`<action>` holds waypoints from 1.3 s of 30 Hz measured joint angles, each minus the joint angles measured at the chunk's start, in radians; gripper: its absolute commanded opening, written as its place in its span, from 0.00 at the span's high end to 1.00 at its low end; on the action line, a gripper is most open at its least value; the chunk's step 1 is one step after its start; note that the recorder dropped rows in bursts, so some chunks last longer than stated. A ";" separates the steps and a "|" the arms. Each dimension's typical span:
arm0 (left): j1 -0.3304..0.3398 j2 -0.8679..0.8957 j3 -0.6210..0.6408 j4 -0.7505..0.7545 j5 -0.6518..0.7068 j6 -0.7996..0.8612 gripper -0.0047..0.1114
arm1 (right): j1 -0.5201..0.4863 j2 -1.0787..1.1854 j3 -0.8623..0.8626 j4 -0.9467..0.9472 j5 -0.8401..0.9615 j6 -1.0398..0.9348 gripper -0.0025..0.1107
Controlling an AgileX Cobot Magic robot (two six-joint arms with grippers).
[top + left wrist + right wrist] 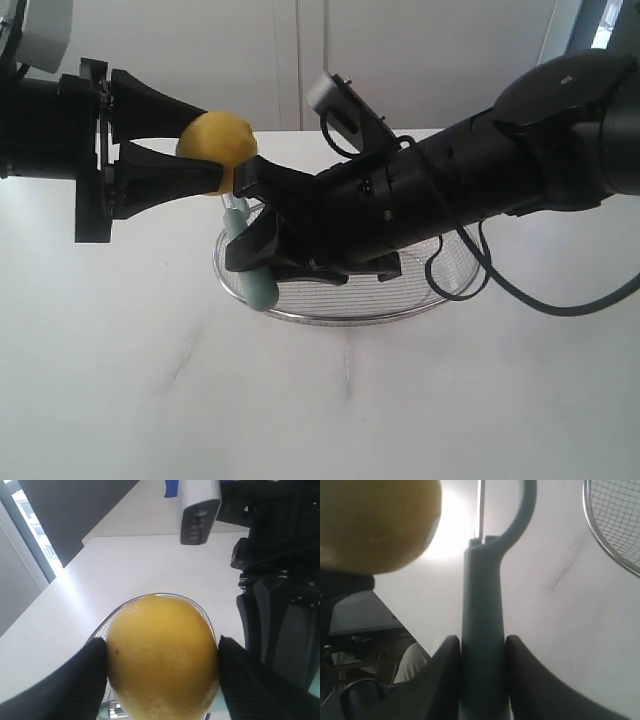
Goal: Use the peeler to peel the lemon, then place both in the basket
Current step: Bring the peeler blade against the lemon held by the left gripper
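Exterior view shows the left gripper (212,150) clenched on the lemon (222,132), holding it in the air left of centre, over the left rim of the basket (340,317). The right gripper (250,215) grasps the peeler (257,280) by its teal handle, head raised just beside the fruit (the right wrist view shows a gap between them). Peeling looks to be the step in hand. The next move calls for setting the blade against the rind and drawing it along while the left grip holds firm.

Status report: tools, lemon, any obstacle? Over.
Left tool shut on small yellow lemon. Right tool shut on teal-handled peeler, head beside lemon. Silver wire-mesh basket underneath; nothing in the way.
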 measured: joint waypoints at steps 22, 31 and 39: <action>0.000 0.000 0.002 0.035 -0.061 0.000 0.96 | 0.000 0.000 0.000 -0.022 -0.017 -0.004 0.98; 0.000 0.000 0.002 0.035 -0.061 0.000 0.96 | -0.015 -0.031 0.000 -0.026 -0.044 -0.004 0.98; 0.000 0.000 0.002 0.035 -0.055 0.000 0.96 | -0.019 -0.083 0.000 -0.096 -0.076 0.015 0.98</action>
